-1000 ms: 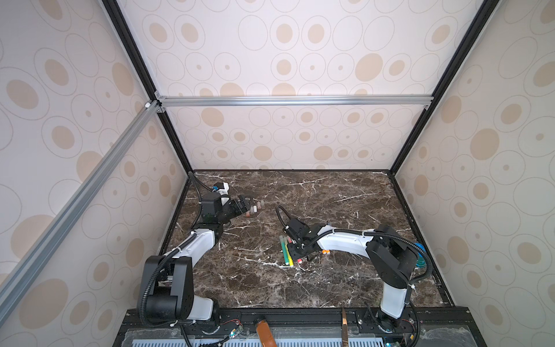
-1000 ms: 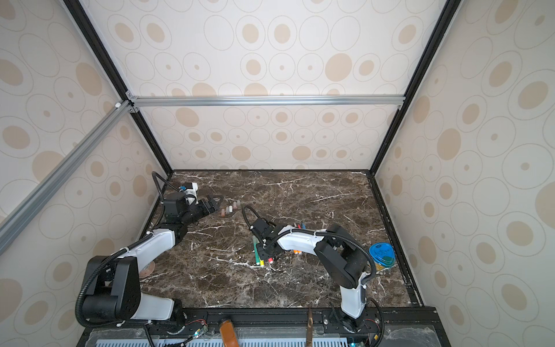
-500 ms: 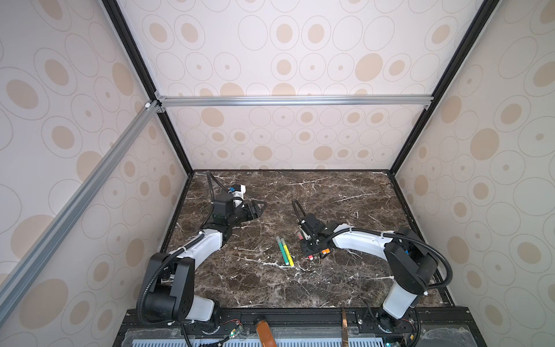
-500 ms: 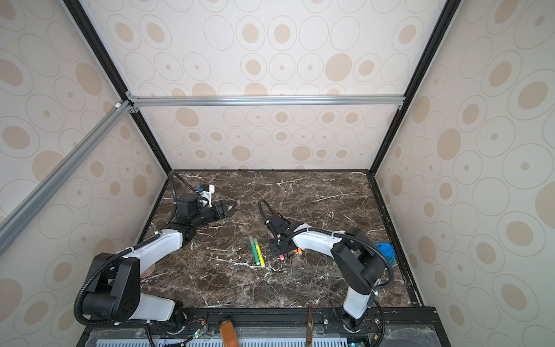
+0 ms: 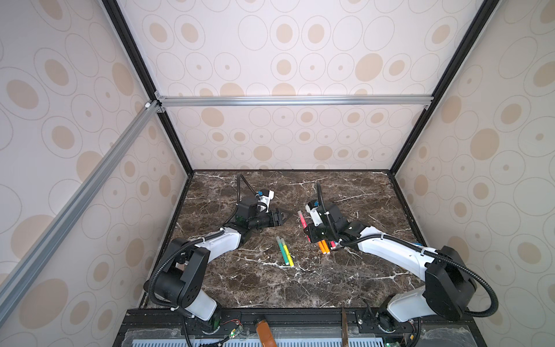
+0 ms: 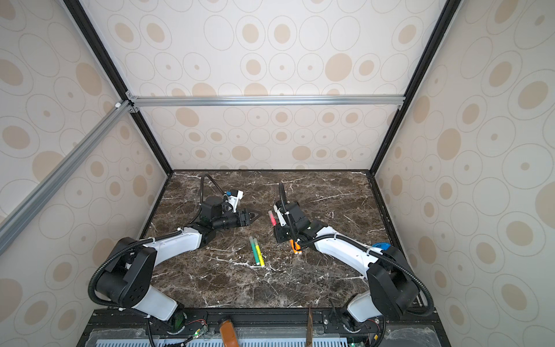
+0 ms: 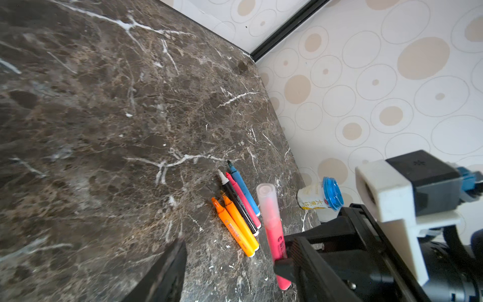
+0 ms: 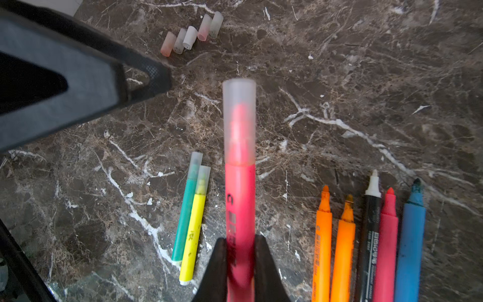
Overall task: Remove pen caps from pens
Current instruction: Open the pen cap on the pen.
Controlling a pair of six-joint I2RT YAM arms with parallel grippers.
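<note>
Marble table point(image 5: 270, 288): both arms now meet at centre.
Right gripper point(image 8: 240, 239), clamped on the capped red pen point(image 5: 301, 218), has lifted it right of the green and yellow pens point(image 5: 284, 251); left gripper point(image 5: 285, 215), jaws partly apart and empty, has swung in from the far-left pen caps point(image 8: 192, 34).

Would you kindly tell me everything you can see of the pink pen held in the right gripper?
The pink pen is a slim plastic marker with dark print on its bright barrel. Its translucent pale cap is still on, the pink tip showing through. The right gripper clamps its lower barrel between black fingers, holding it above the marble table, cap outward. Nothing else touches it.
</note>
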